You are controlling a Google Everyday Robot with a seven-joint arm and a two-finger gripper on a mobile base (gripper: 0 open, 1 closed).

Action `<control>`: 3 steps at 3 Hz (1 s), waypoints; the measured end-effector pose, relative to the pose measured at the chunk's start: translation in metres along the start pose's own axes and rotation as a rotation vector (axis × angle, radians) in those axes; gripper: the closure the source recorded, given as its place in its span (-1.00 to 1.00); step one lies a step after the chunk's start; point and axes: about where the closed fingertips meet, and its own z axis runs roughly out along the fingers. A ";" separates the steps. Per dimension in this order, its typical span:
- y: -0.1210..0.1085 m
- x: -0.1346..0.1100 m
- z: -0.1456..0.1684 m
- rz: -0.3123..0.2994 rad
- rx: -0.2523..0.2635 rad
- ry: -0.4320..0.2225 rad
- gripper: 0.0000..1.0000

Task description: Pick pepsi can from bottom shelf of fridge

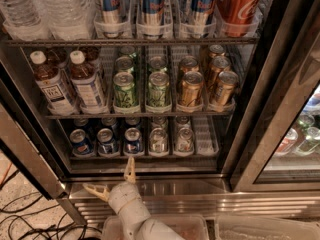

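The fridge (200, 190) stands open in front of me, its bottom shelf (205, 136) carrying a front row of cans in clear lane trays: three dark-blue ones on the left, then two silver cans (171, 140). The pepsi can (133, 140) nearest the arm is the right-hand one of the blue three. The gripper (108, 173) hovers low by the steel sill just below that can, apart from it, its fingers (130, 170) spread wide and holding nothing.

Gripper (107, 174) (splayed) just outside bottom shelf (150, 160); front unobstructed.
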 end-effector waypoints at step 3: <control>0.000 0.000 0.000 0.000 0.000 0.000 -0.10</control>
